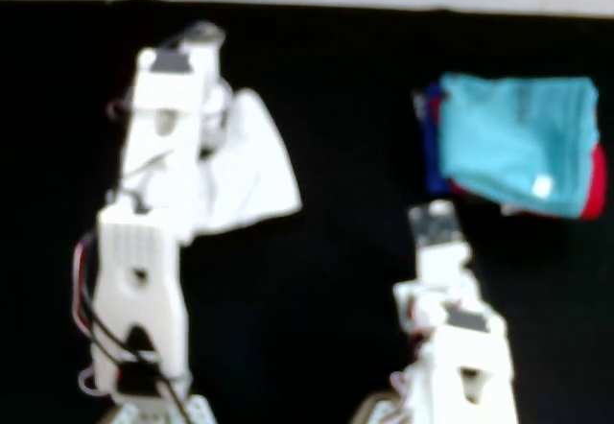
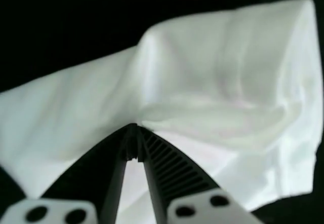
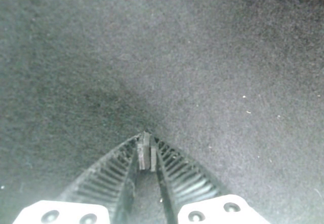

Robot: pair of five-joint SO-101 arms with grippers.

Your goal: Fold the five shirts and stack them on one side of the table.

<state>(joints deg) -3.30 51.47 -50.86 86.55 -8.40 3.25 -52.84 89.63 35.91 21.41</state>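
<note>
Looked like soft matt cloth, creased, on the white shirt [image 2: 217,82]. Same matt cloth on the folded shirts [image 1: 518,141], upper right. Spotted fuzzy, felt-like black covering over the table [image 3: 152,57]. Ribbed black plastic on the right gripper [image 3: 146,152], smooth white plastic on the left arm [image 1: 139,270].

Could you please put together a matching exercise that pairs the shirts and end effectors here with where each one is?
Things:
1 white shirt
2 teal shirt
3 left end effector
4 right end effector

Places:
A shut over the bare black table
B on top of the stack
C shut over white cloth
D bunched beneath the left arm

Pairs: 1-D, 2-B, 3-C, 4-A.
</note>
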